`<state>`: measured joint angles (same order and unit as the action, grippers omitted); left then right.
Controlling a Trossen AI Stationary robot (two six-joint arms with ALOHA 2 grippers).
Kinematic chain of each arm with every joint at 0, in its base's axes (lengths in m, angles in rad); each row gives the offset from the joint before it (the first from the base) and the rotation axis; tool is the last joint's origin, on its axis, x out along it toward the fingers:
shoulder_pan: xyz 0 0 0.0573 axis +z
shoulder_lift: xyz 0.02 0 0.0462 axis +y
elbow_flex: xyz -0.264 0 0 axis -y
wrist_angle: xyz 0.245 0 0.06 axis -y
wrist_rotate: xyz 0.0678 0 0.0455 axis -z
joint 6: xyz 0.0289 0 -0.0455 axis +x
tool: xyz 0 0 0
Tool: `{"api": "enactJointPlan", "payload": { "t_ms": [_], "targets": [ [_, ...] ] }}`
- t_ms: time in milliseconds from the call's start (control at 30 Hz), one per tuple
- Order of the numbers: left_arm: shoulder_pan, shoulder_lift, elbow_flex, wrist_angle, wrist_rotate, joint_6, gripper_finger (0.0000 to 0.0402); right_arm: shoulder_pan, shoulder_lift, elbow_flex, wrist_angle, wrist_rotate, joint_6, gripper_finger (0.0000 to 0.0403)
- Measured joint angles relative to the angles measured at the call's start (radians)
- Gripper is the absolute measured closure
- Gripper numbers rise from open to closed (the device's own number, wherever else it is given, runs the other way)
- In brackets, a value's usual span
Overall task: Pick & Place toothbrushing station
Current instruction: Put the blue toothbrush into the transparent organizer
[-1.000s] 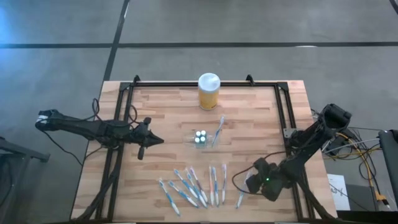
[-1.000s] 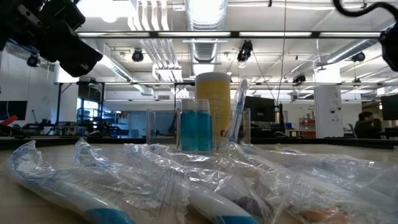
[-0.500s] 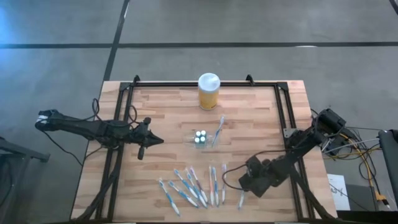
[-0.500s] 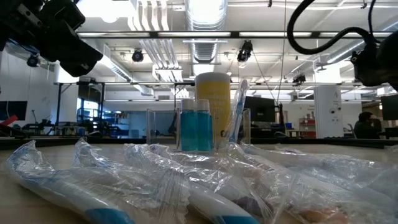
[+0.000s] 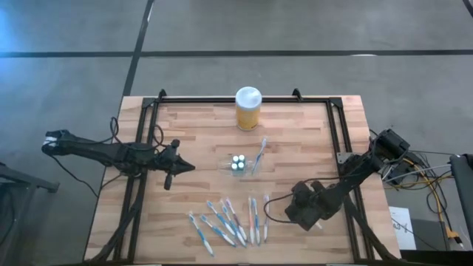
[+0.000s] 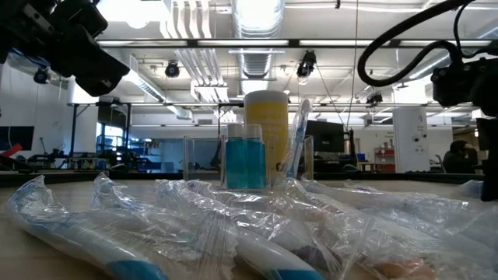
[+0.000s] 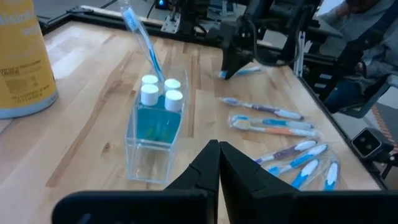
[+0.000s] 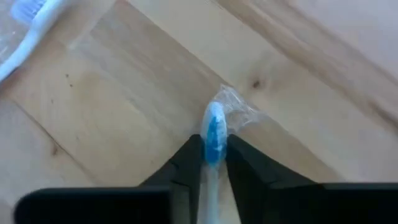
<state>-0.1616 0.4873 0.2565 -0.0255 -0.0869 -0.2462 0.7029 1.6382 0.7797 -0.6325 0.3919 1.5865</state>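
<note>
R claw point(image 8: 212, 163) | pinches wrapped toothbrush point(image 8: 214, 134) | hidden in high view

Right gripper point(image 8: 214, 163) pointing down, fingers seemingly pinching a wrapped toothbrush point(image 8: 215, 134) between the jaws. Left gripper point(image 7: 219, 163) hovering, jaws pressed together, nothing between them.

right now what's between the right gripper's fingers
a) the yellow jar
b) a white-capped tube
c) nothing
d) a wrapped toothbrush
d: the right wrist view shows the right gripper closed on a wrapped blue-and-white toothbrush lying on the table.
</note>
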Motion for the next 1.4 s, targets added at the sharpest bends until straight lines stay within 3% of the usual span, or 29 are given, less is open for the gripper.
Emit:
{"api": "enactJointPlan", "payload": {
  "t_ms": [167,433,533,667,833,933,1200,1400],
  "targets": [
    [0.0,0.0,0.0,0.029,0.0,0.006,0.0388,-0.002,-0.014,-0.003,0.003,0.078,-0.086,0.0384],
    [0.0,0.001,0.0,0.099,0.0,0.021,0.0388,-0.027,-0.211,0.05,0.016,0.301,-0.345,0.0388],
    [0.0,0.004,0.0,0.133,0.0,0.033,0.0387,-0.033,-0.289,0.085,0.073,0.416,-0.529,0.0388],
    [0.0,0.032,0.0,0.18,0.0,0.042,0.0379,-0.058,-0.364,0.109,0.364,0.501,-0.933,0.0388],
    [-0.007,0.121,0.0,0.309,0.01,0.094,0.0345,-0.123,-0.378,0.104,0.828,0.439,-1.437,0.0388],
    [-0.022,0.202,0.0,0.428,0.017,0.163,0.0315,-0.17,-0.362,0.099,1.016,0.393,-1.612,0.0388],
    [-0.039,0.382,0.085,0.62,0.017,0.235,0.0225,-0.308,-0.22,0.124,1.256,0.156,-1.727,0.0388],
    [-0.039,0.485,0.198,0.619,0.017,0.282,0.0179,-0.336,-0.067,0.246,1.279,0.123,-1.829,0.0388]
  ]
}}
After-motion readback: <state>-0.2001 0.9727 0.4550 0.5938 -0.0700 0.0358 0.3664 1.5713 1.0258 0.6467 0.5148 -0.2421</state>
